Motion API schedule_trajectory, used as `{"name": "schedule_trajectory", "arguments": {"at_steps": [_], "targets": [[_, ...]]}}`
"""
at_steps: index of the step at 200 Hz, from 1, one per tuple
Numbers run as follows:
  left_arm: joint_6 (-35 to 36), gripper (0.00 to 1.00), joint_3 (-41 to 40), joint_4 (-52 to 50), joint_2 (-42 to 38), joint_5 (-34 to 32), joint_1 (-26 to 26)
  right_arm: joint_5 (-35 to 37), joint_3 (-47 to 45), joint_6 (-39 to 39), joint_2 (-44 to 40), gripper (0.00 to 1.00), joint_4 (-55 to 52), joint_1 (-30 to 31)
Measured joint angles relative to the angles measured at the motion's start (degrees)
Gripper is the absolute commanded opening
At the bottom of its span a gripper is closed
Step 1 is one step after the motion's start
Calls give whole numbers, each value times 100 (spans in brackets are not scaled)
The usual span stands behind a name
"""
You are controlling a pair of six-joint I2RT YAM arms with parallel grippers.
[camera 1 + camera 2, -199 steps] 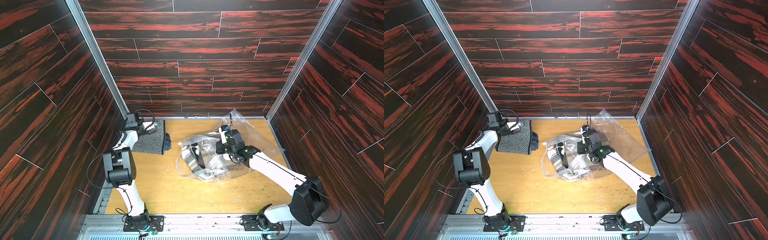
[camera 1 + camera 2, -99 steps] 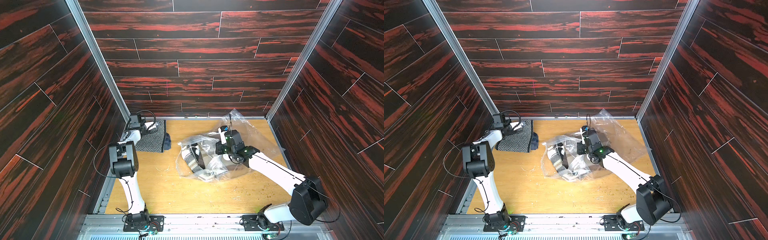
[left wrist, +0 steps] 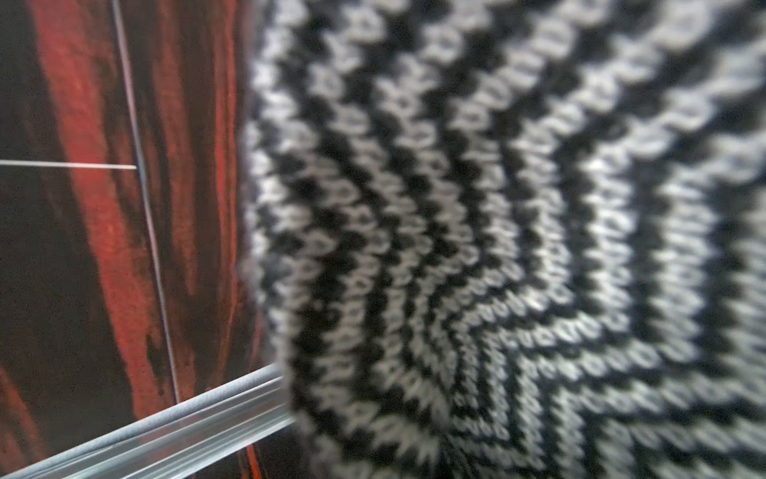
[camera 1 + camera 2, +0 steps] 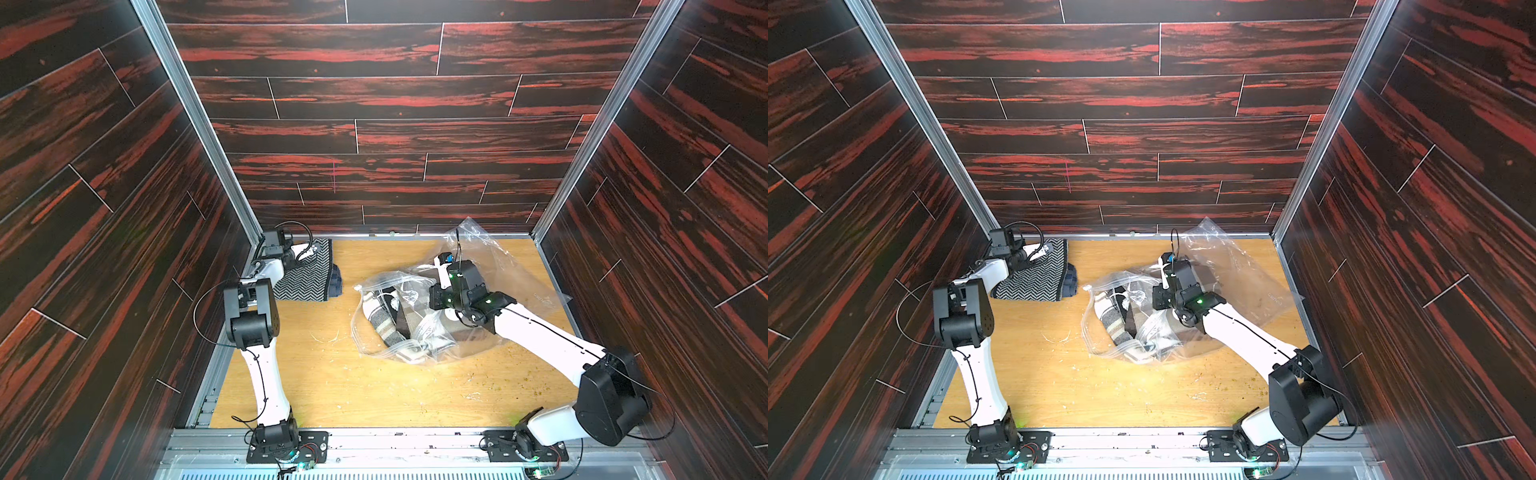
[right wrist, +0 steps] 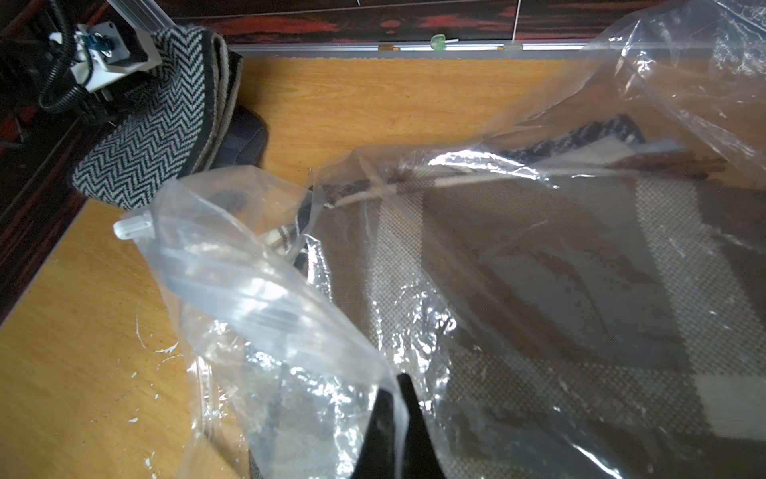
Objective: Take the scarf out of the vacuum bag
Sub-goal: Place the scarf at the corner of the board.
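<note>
Knit scarf (image 4: pixel 308 282) now down upper left, outside vacuum bag (image 4: pixel 498 257) — right gripper (image 5: pixel 393 398) pinches bag; left gripper (image 4: pixel 311 251) opening unreadable.

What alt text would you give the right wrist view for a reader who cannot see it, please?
The right gripper, black tips shut, pinches a fold of the clear vacuum bag, which holds beige-and-brown woven cloth. Beyond, on the wooden table, a folded black-and-white herringbone scarf lies under the left arm.
</note>
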Motion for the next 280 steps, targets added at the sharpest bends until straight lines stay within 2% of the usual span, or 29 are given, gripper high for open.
{"name": "schedule_trajectory", "arguments": {"at_steps": [14,38,41,42,43,44,47,50,121,141,168,194,234,253,280], "targets": [[-13,24,61,17,44,13,0,-35,0,2,7,0,9,0],[-105,46,74,168,92,37,0,-83,0,0,24,0,46,0],[-116,54,70,212,94,39,0,-83,0,0,26,0,50,0],[-136,63,68,221,94,39,0,-85,0,0,26,0,50,0],[-151,63,68,229,94,33,0,-87,0,0,28,0,52,0],[-157,88,66,249,94,37,0,-87,0,0,28,0,52,0],[-114,98,57,313,96,42,0,-92,0,0,33,0,57,0],[-177,100,55,345,96,31,0,-98,0,0,35,0,59,0],[-476,100,-105,1038,96,83,0,-192,0,4,68,0,94,0],[-791,100,-260,1342,96,120,0,-208,0,17,68,0,105,0],[-1589,100,-588,2044,94,20,-17,-234,-17,39,68,0,125,0],[-2514,100,-896,2889,57,-610,-98,-278,-94,83,61,0,164,0],[-3279,100,-1147,3442,-245,-1943,-426,-400,-181,122,-33,0,179,0],[-3779,100,-1362,3536,-529,-2487,-623,-444,-175,122,-31,0,146,0],[-4629,100,-1600,3314,-1043,-2929,-857,-518,-20,116,20,0,28,0]]}}
